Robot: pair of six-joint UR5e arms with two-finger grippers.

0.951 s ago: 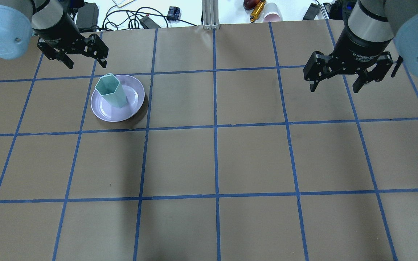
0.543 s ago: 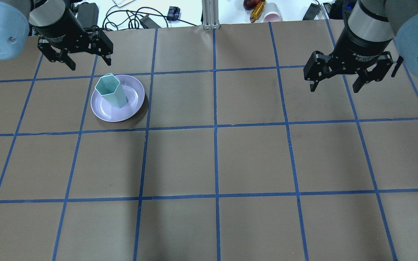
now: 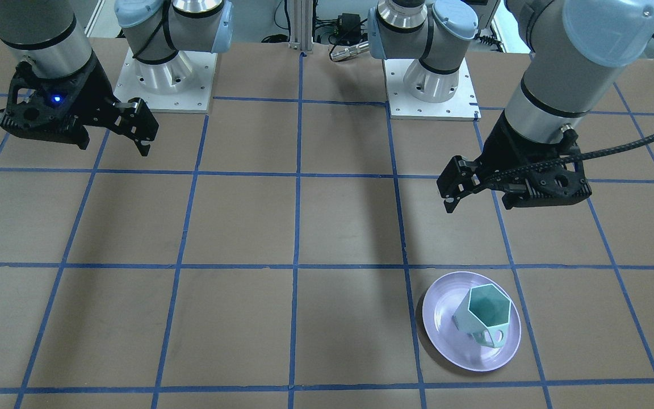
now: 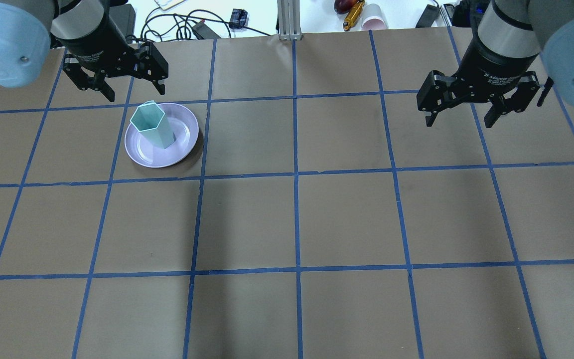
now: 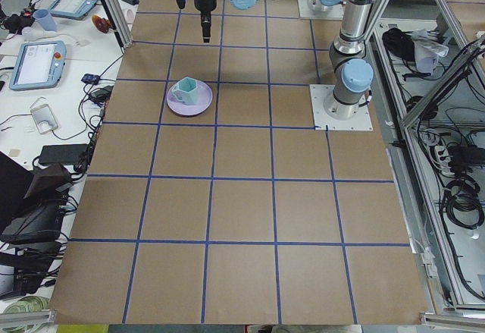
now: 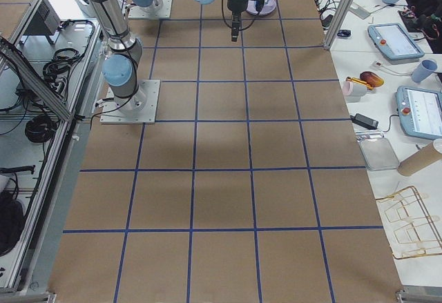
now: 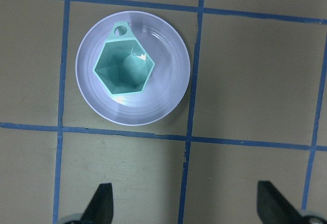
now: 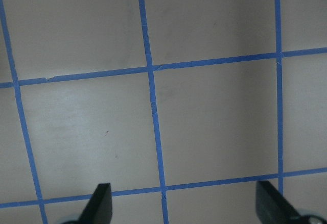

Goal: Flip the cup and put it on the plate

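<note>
Cup (image 4: pixel 152 127) is sitting upright, mouth up, on the plate (image 4: pixel 140 152), handle pointing off toward the rim (clear in the left wrist view). Plate is lying flat on the table (image 4: pixel 347 219). Left gripper (image 4: pixel 134 92) is hovering above the table with its jaws released, spread wide and gripping nothing. Cup and plate are lying below and out ahead of those jaws, not between them, and nearer one finger's line than the other. No contact between the jaws and the cup or plate. Right gripper (image 4: pixel 459 122) is hanging over bare table crossed by blue tape lines (image 4: pixel 295 174), jaws also released and wide, nothing in them. Cup and plate are sitting well apart from the right jaws, far off to their side across the table; the right wrist view is showing only table and tape.
</note>
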